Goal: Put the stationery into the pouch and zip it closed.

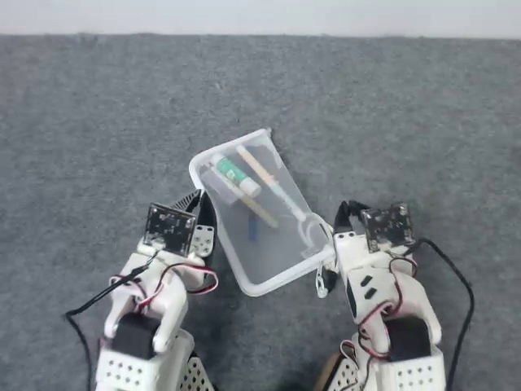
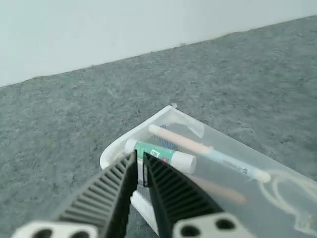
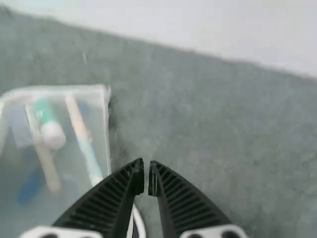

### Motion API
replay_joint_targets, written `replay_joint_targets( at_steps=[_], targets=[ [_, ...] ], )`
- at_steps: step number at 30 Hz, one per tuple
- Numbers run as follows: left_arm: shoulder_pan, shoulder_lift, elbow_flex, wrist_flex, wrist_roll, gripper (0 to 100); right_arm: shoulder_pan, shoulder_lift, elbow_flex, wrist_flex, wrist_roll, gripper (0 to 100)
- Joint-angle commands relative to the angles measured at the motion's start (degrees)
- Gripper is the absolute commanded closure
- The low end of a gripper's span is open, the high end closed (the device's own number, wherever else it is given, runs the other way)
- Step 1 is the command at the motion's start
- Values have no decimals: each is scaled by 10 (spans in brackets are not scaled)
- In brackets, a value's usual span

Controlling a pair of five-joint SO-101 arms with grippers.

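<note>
Two flank pouch (image 1: 262,244): left pincer (image 1: 199,204), right pincer (image 1: 343,213) | grey felt table (image 1: 98,122)

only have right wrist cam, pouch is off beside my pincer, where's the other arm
Observer: The left pincer is shut empty above the pouch rim, close to the glue stick.
Operator: how close is mine to the pouch
Observer: In the high view the right pincer sits just off the pouch's side, next to a white cord loop at that end.
Operator: anything loose near that end
Observer: A small white tab lies on the carpet off the pouch's near corner.
</note>
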Motion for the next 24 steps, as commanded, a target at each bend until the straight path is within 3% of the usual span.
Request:
replay_joint_targets(
  at_steps=[1,5,13,24],
  targets=[
    [-4,-14,24,-79,-4,987,1,-11,8,-2,6,988],
    [-4,-14,57,-114,-4,987,0,-11,25,-2,5,991],
    [-4,-14,57,-111,-2,987,0,-11,84,-2,5,991],
    [0,-14,57,18,-2,988,24,-10,102,18,4,991]
  ],
)
